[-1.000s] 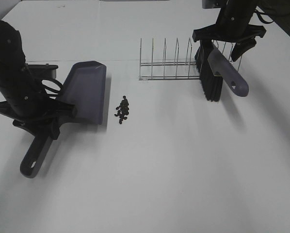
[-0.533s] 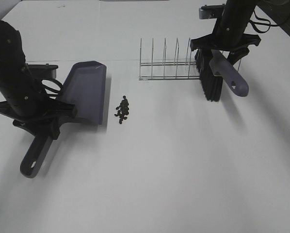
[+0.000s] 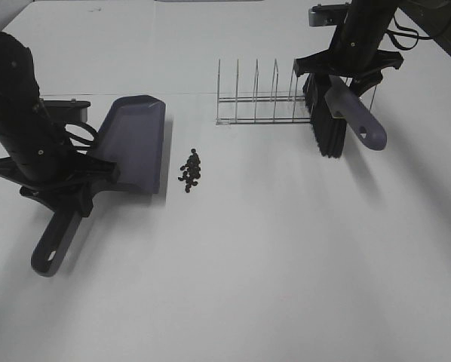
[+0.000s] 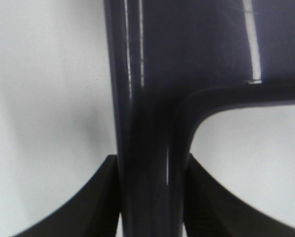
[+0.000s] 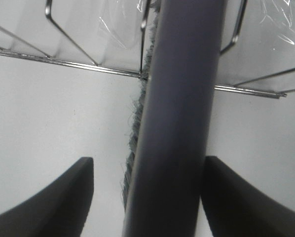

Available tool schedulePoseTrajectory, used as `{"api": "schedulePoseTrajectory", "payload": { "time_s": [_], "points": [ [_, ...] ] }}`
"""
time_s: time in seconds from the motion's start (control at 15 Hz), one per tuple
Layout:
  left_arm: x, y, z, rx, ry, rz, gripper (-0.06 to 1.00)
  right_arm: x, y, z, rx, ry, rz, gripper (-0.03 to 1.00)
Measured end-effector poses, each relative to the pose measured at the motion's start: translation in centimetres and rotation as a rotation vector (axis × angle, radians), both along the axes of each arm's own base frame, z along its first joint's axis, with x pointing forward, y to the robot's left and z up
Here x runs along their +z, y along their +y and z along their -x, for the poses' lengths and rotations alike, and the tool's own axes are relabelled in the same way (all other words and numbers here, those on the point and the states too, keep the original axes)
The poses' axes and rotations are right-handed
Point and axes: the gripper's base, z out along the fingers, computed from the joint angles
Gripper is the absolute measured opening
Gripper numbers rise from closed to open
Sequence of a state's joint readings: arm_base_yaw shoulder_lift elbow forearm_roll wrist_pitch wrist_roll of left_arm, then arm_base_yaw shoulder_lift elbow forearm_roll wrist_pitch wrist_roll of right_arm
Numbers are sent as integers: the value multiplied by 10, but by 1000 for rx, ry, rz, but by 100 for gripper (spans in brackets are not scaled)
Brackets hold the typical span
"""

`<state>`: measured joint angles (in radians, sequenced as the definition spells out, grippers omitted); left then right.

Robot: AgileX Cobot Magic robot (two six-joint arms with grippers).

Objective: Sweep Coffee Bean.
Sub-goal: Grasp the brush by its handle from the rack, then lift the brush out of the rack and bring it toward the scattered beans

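- The left gripper [image 4: 150, 197] is pinching the dustpan [image 3: 132, 143] by its handle, with its fingers pressing on both sides.
- The coffee beans [image 3: 191, 170] are lying in a small heap on the table [image 3: 286, 249], just beside the dustpan's side and near that gripper.
- The right gripper [image 5: 147, 192] is straddling the brush [image 3: 327, 124] at the wire rack [image 3: 256, 102]. Its jaws are spread, leaving a gap on one side, and the beans are sitting well apart from it.
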<state>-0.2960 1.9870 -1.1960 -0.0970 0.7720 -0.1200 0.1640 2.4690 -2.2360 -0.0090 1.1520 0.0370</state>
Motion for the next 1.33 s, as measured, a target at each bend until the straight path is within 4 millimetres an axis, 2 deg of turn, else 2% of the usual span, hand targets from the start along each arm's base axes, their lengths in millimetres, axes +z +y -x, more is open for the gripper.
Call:
{"api": "schedulePoseTrajectory", "payload": {
  "time_s": [0.2,0.4,0.53,0.6,0.73,0.8,1.07,1.2,1.33],
  "points": [
    [0,0,0,0,0,0,34,0,1,-4,0,-37,-6,55],
    [0,0,0,0,0,0,34,-20,1,-5,1,-5,-1,54],
    [0,0,0,0,0,0,34,-24,1,-6,2,0,3,54],
    [0,0,0,0,0,0,34,-24,0,-6,3,-1,6,49],
    [0,0,0,0,0,0,34,-23,-2,-7,2,-10,31,32],
    [0,0,0,0,0,0,34,-21,-3,-7,4,-13,45,31],
    [0,0,0,-1,0,-1,34,-5,-3,-11,-21,-30,42,31],
    [0,0,0,0,0,0,34,12,-4,-13,-33,-50,42,31],
    [0,0,0,0,0,0,34,41,-4,-13,-36,-115,33,31]
  ]
}}
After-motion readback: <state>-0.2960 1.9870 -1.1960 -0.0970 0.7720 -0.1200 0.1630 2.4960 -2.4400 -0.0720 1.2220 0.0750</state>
